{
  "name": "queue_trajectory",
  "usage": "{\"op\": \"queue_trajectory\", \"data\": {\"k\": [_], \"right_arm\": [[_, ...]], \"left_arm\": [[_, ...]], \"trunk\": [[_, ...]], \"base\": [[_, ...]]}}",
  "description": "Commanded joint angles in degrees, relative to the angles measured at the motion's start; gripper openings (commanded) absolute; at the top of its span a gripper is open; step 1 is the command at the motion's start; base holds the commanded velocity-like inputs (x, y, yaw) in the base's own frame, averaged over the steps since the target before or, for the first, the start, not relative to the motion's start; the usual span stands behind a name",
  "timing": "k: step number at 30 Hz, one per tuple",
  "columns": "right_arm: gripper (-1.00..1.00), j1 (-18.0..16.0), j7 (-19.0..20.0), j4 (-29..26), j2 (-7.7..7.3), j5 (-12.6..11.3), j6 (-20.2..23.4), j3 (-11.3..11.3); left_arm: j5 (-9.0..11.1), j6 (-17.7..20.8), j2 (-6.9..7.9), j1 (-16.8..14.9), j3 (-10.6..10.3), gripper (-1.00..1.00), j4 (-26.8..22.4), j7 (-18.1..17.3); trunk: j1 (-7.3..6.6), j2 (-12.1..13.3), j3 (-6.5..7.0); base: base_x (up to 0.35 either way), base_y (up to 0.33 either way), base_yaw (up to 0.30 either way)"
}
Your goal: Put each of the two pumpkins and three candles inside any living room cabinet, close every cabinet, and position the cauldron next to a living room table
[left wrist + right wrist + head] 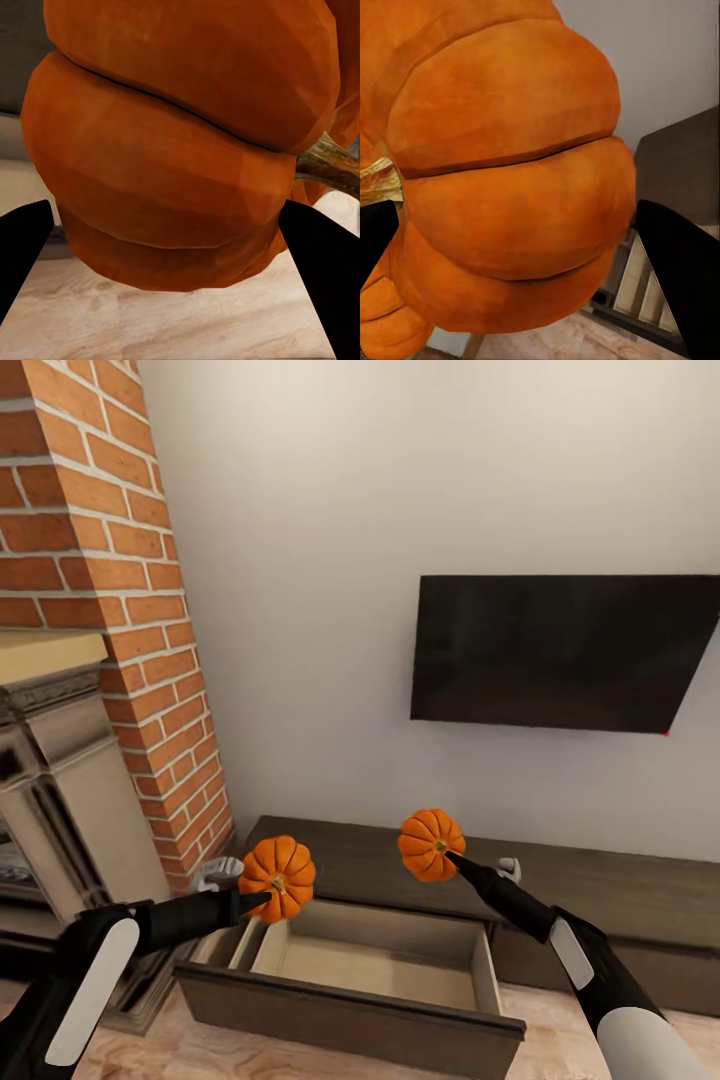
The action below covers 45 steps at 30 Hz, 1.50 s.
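Both grippers hold one ribbed bright orange pumpkin each: the left gripper is closed on the left pumpkin, the right gripper on the right pumpkin. Both pumpkins hang above the long low dark brown wooden cabinet, over its open drawer with a pale wood inside. No writing can be read. Behind are a plain white wall, a black wall-mounted TV, a red brick chimney and light wood-plank floor.
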Motion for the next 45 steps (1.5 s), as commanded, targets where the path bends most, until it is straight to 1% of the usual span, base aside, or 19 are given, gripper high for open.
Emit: {"op": "queue_trajectory", "data": {"k": [1, 5, 12, 27, 33, 36, 37, 38, 39, 41, 42, 43, 45], "right_arm": [[-1.0, -0.07, 0.08, 0.0, 0.0, -0.65, 0.62, -0.11], [-1.0, -0.07, 0.04, 0.0, 0.0, -0.65, 0.64, -0.12], [-1.0, -0.07, -1.88, 0.0, 0.01, -0.72, 0.64, -0.12], [-1.0, -0.07, -2.19, 0.01, 0.01, -0.68, 0.64, -0.12], [-1.0, -0.07, -2.15, -0.01, 0.1, -0.73, 0.57, -0.05], [-1.0, -0.07, -2.28, -0.03, 0.47, -0.72, 0.47, -0.01], [-1.0, -0.07, -2.75, -0.05, 0.84, -0.66, 0.47, 0.1], [-1.0, -0.07, -4.12, -0.09, 1.34, -0.43, 0.53, 0.26], [-1.0, -0.07, -6.51, -0.12, 1.93, -0.24, 0.59, 0.44], [-1.0, -0.07, -13.55, -0.15, 3.35, 0.0, 0.77, 1.41], [-1.0, -0.07, -16.96, -0.13, 3.76, 0.07, 0.82, 2.35], [-1.0, -0.07, -18.56, -0.14, 3.91, 0.1, 0.85, 2.94], [-1.0, -0.07, -24.4, -0.16, 4.25, 0.16, 0.94, 5.86]], "left_arm": [[-0.04, 0.28, 0.01, -0.04, 0.09, -1.0, -0.05, -0.54], [-0.04, 0.28, 0.01, -0.04, 0.09, -1.0, -0.05, -0.54], [-0.04, 0.28, 0.02, -0.04, 0.09, -1.0, -0.05, -0.57], [-0.04, 0.3, 0.03, -0.04, 0.09, -1.0, -0.05, -0.56], [-0.04, 0.29, 0.03, -0.04, 0.09, -1.0, 0.01, -0.57], [-0.04, 0.28, 0.03, -0.04, 0.09, -1.0, 0.03, -0.53], [-0.06, 0.28, 0.03, -0.04, 0.09, -1.0, 0.03, -0.49], [-0.09, 0.28, 0.03, -0.04, 0.09, -1.0, 0.03, -0.43], [-0.14, 0.26, 0.01, -0.04, 0.07, -1.0, 0.07, -0.26], [-0.33, 0.22, -0.17, -0.04, 0.02, -1.0, 0.15, 0.6], [-0.39, 0.21, -0.27, -0.01, -0.04, -1.0, 0.18, 1.03], [-0.41, 0.19, -0.32, 0.01, -0.07, -1.0, 0.2, 1.28], [-0.45, 0.14, -0.42, 0.03, -0.1, -1.0, 0.26, 2.73]], "trunk": [[0.01, -0.06, -0.01], [0.01, -0.06, 0.23], [0.01, -0.06, 0.66], [0.01, -0.06, 1.57], [0.01, -0.06, 1.66], [0.01, -0.06, 1.67], [0.01, -0.06, 1.67], [0.01, -0.06, 1.67], [0.01, -0.06, 1.67], [0.01, -0.06, 1.67], [0.01, -0.06, 1.67], [0.01, -0.06, 1.67], [0.01, -0.06, 1.67]], "base": [[0.004, -0.003, -0.232], [0.057, -0.001, -0.232], [0.205, 0.0, -0.231], [0.013, 0.004, -0.226], [0.007, 0.106, -0.062], [0.002, 0.022, -0.01], [0.001, 0.01, -0.005], [0.001, 0.007, -0.003], [0.0, 0.004, -0.002], [0.0, 0.002, -0.001], [0.0, 0.001, 0.0], [0.0, 0.0, 0.0], [0.0, 0.0, 0.0]]}}
